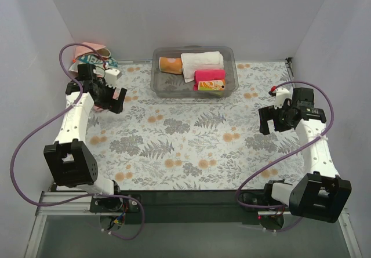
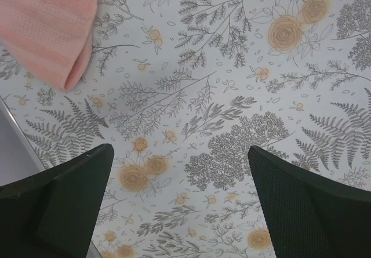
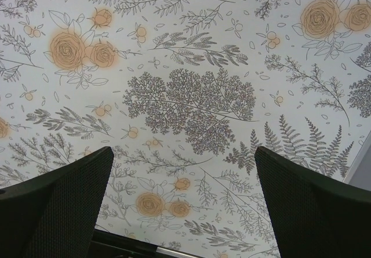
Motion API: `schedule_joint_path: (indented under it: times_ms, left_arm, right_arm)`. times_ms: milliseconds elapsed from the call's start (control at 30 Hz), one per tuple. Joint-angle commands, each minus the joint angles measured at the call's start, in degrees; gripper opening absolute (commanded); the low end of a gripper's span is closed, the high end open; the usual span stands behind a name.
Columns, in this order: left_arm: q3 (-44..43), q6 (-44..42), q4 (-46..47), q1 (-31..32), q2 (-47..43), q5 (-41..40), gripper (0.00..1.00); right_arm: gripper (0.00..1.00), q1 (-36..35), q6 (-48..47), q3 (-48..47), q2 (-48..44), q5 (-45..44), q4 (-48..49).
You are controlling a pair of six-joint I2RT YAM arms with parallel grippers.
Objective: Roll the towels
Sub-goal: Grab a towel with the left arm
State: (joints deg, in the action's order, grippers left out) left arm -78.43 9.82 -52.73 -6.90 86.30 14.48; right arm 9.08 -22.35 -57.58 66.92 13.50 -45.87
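The salmon-pink towel (image 1: 88,49) lies bunched at the far left corner, partly behind my left arm; its edge shows at the top left of the left wrist view (image 2: 49,26). The small teal-red-white patterned cloth (image 1: 99,55) lies bunched against it. My left gripper (image 1: 114,101) is open and empty, hovering over the floral cloth just right of the towel. My right gripper (image 1: 271,120) is open and empty above the right side of the table, far from both towels.
A clear plastic bin (image 1: 194,71) at the back centre holds a white rolled towel (image 1: 202,61), a hot-pink roll (image 1: 208,75), an orange-brown roll (image 1: 171,64) and a yellow-orange printed roll (image 1: 211,85). White walls close in the back and sides. The table is covered with a floral cloth (image 1: 197,136).
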Motion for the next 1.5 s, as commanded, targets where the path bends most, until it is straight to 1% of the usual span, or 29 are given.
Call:
schedule_joint_path:
  times_ms: [0,67,100,200,233,267,300,333,367,433,467,500,567,600,633,700,733,833,967,1100,1167,1200,1400,1467]
  left_arm:
    - [-4.9,-0.4,1.0,0.1,0.5,-2.8,0.98]
    - [-8.2,-0.9,-0.6,0.0,4.3,-2.8,0.98]
    - [-11.2,-1.3,-0.7,0.0,6.0,-3.3,0.98]
    - [-16.6,-3.7,-0.5,0.0,12.3,-5.4,0.98]
    - [-20.6,-4.3,-0.6,0.0,14.1,-6.7,0.98]
    - [-23.0,-4.9,-0.4,0.0,18.4,-7.9,0.98]
    - [-25.3,-5.9,-0.4,0.0,20.6,-8.4,0.97]
    - [-31.1,-6.5,-1.1,0.1,23.4,-8.8,0.97]
    - [-34.0,-7.1,-1.3,0.0,28.1,-9.7,0.96]
    - [-40.0,-8.0,-1.4,0.0,33.4,-10.5,0.92]
    - [-45.4,-8.1,-1.4,0.0,35.8,-12.3,0.90]
    - [-48.2,-8.2,-1.2,0.1,40.4,-12.6,0.90]
    - [-52.1,-9.6,1.1,0.0,43.7,-13.1,0.89]
    - [-51.9,-9.6,3.1,0.0,45.3,-13.3,0.88]
    - [-51.6,-11.8,7.7,0.0,45.7,-13.3,0.88]
    - [-48.7,-12.7,13.0,-0.2,46.2,-13.2,0.86]
    - [-47.8,-13.7,18.0,-0.2,46.8,-13.1,0.84]
    - [-47.0,-14.7,25.1,-0.2,48.9,-12.8,0.79]
    - [-49.0,-17.1,28.9,-0.2,52.7,-12.5,0.76]
    - [-49.2,-20.5,32.5,-0.2,55.2,-13.8,0.75]
    - [-48.6,-21.5,34.7,-0.2,55.6,-16.4,0.74]
    - [-48.4,-22.0,35.4,-0.2,56.0,-16.7,0.67]
    - [-49.0,-22.9,37.3,-0.2,57.7,-17.1,0.47]
    - [-49.1,-23.1,38.2,-0.3,58.1,-17.6,0.32]
  right_arm:
    - [0.99,-0.1,1.4,-2.6,0.8,-1.2,1.0]
    - [0.98,-0.1,1.2,-3.4,1.4,-0.5,0.6]
    - [0.98,-0.1,0.8,-3.7,1.6,-0.1,0.4]
    - [0.98,-0.1,0.1,-5.0,2.4,1.0,0.2]
    - [0.99,-0.1,0.0,-5.7,2.7,1.1,0.1]
    - [0.98,-0.1,0.0,-6.0,2.8,1.4,-0.1]
    - [0.98,-0.1,-0.1,-6.4,3.0,1.7,-0.2]
    - [0.98,-0.1,-0.2,-6.6,3.4,1.8,-0.6]
    - [0.98,-0.1,-0.2,-7.2,3.7,2.2,-0.8]
    - [0.98,-0.1,-0.4,-7.3,4.1,2.5,-1.2]
    - [0.98,-0.1,-0.4,-7.4,4.3,3.0,-1.2]
    - [0.98,-0.1,-0.3,-7.4,4.5,3.1,-1.3]
    - [0.98,-0.1,0.1,-7.4,5.4,3.4,-1.6]
    - [0.98,-0.1,0.2,-7.7,6.4,3.6,-1.9]
    - [0.98,-0.1,0.5,-7.7,6.7,3.6,-2.2]
    - [0.98,-0.1,0.5,-7.8,7.6,4.1,-2.4]
    - [0.98,-0.1,0.5,-7.8,8.0,4.3,-2.4]
    - [0.98,-0.1,0.5,-8.1,9.7,4.9,-2.3]
    - [0.98,-0.1,0.6,-8.9,12.4,5.4,-2.5]
    - [0.98,-0.1,0.6,-9.1,14.3,6.3,-2.3]
    - [0.98,-0.1,0.6,-9.1,14.7,6.8,-2.4]
    - [0.98,-0.1,0.6,-9.0,15.2,7.1,-2.3]
    - [0.98,-0.1,0.6,-8.0,16.4,8.2,-2.4]
    - [0.98,-0.1,0.6,-8.1,16.5,8.3,-2.4]
